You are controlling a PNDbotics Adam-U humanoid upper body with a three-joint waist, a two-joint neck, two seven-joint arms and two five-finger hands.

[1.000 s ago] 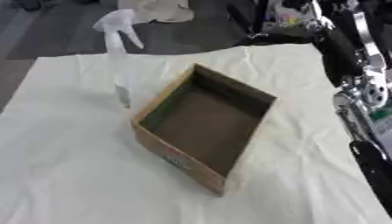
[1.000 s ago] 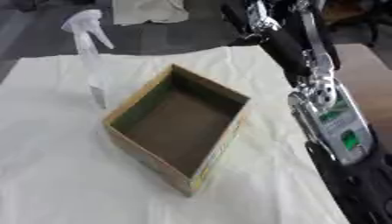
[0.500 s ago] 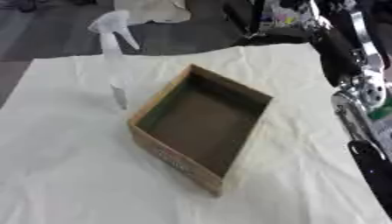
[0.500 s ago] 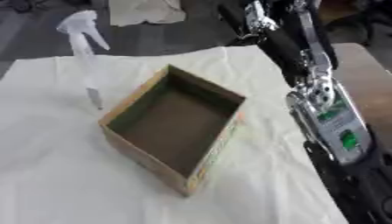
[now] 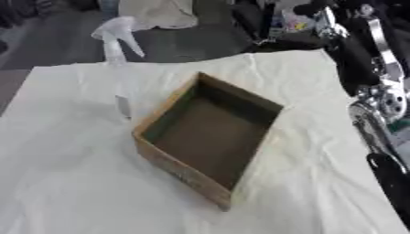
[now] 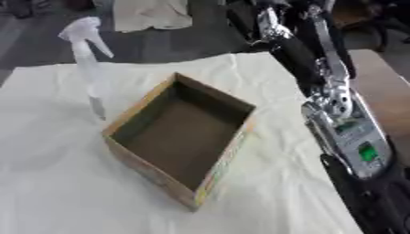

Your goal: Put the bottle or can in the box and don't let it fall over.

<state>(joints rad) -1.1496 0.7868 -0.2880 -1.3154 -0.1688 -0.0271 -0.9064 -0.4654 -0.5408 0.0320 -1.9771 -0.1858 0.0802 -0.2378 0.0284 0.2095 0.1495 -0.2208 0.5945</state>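
A clear spray bottle (image 6: 86,68) with a white trigger head stands upright on the white-covered table (image 5: 64,192), just left of the box and apart from it. The open brown cardboard box (image 5: 178,168) lies askew in the middle of the table, and nothing shows inside it. My right arm (image 6: 344,132), black with silver joints, runs down the right side past the box; its hand lies outside the left eye's view only. No left arm or left hand shows.
The table's far edge runs behind the bottle, with dark floor beyond. A pale cloth heap (image 5: 164,13) and dark equipment (image 5: 280,27) lie past that edge. White cloth stretches left of and in front of the box.
The whole picture has shifted slightly, so the camera has moved. Bottle, box and right arm keep their places relative to each other.
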